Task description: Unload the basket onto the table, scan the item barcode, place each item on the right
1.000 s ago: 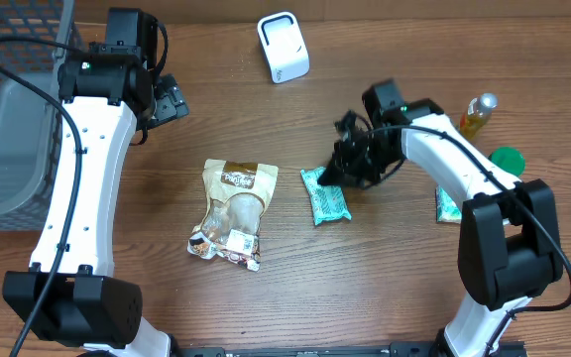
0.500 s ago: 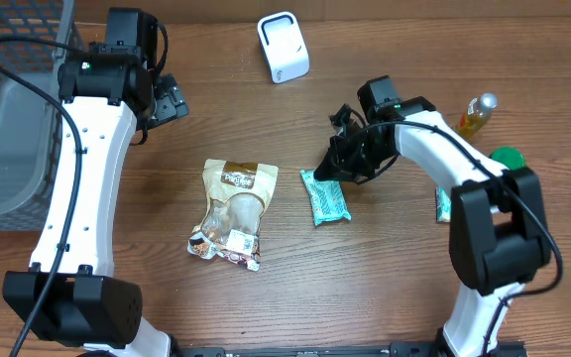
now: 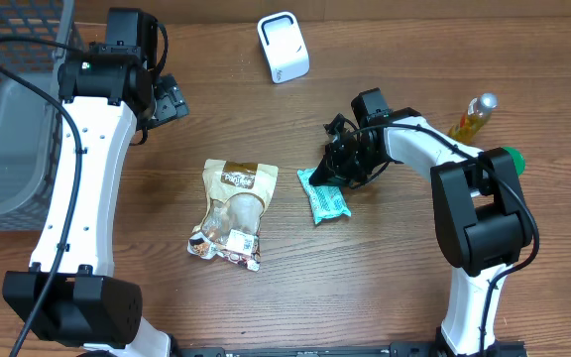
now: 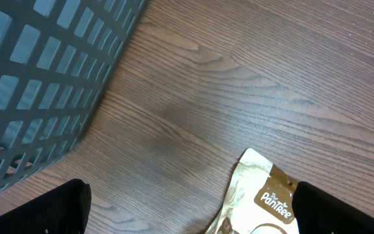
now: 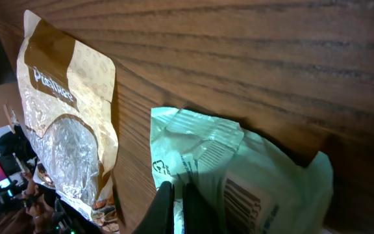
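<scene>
The bench (image 3: 385, 288) was brown with a dark wood grain. The packet (image 3: 324, 196) was mint green with a white label and black barcode stripes. The snack bag (image 3: 231, 213) was tan, banded brown, silvery in the middle. The scanner (image 3: 283, 47) was white, the basket (image 3: 8, 109) a grey grid, the bottle (image 3: 469, 119) yellow.

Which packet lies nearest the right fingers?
The green packet, pressed from above by the shut right fingers; the brown snack bag lies apart, farther left.
</scene>
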`<state>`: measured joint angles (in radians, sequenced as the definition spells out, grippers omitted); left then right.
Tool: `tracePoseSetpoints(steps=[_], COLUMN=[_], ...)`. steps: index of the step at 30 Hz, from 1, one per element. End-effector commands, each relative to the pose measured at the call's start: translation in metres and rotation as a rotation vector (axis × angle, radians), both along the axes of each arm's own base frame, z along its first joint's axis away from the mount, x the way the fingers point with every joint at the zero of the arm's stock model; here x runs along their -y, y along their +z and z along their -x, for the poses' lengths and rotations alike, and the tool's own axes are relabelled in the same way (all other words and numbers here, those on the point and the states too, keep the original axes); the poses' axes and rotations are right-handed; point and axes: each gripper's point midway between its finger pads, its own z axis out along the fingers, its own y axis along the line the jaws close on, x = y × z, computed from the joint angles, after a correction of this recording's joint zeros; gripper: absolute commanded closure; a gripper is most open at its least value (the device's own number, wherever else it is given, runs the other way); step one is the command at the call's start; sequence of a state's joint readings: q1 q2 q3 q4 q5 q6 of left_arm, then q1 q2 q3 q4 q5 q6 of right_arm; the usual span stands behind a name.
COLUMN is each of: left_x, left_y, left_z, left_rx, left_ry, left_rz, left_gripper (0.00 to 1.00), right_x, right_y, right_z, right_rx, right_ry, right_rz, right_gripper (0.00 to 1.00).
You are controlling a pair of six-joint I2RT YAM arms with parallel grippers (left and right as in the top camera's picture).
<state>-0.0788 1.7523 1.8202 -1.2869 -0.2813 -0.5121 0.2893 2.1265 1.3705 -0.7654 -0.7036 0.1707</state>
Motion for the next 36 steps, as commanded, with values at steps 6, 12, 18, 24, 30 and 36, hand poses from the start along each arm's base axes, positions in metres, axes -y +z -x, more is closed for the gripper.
tracePoseSetpoints(steps=[6, 12, 18, 24, 30, 36], left_x=[0.003, 0.003, 0.003, 0.003, 0.003, 0.003], left_y=[0.012, 0.012, 0.012, 0.012, 0.012, 0.012], left_z=[-0.002, -0.002, -0.002, -0.002, -0.002, -0.002], left_rx=[0.030, 0.030, 0.030, 0.030, 0.030, 0.030], left_ry=[-0.025, -0.025, -0.025, -0.025, -0.025, -0.025], left_rz=[-0.017, -0.017, -0.017, -0.017, -0.017, -0.017], left_gripper=[0.00, 0.01, 0.00, 0.00, 0.00, 0.01], right_x=[-0.001, 0.007, 0.007, 0.011, 0.016, 0.004], right_y=[0.065, 0.078, 0.043, -0.007, -0.020, 0.031], right_z=[-0.003, 0.024, 0.055, 0.097, 0.099, 0.065], right_rx=[0.060, -0.046, -0.123, -0.191, -0.202, -0.134], right_ry=[0.117, 0.124, 0.149, 0.167, 0.127, 0.159], right_rz=[0.013, 0.039, 0.059, 0.081, 0.116, 0.093], right_gripper=[0.96, 0.96, 0.96, 0.96, 0.96, 0.96])
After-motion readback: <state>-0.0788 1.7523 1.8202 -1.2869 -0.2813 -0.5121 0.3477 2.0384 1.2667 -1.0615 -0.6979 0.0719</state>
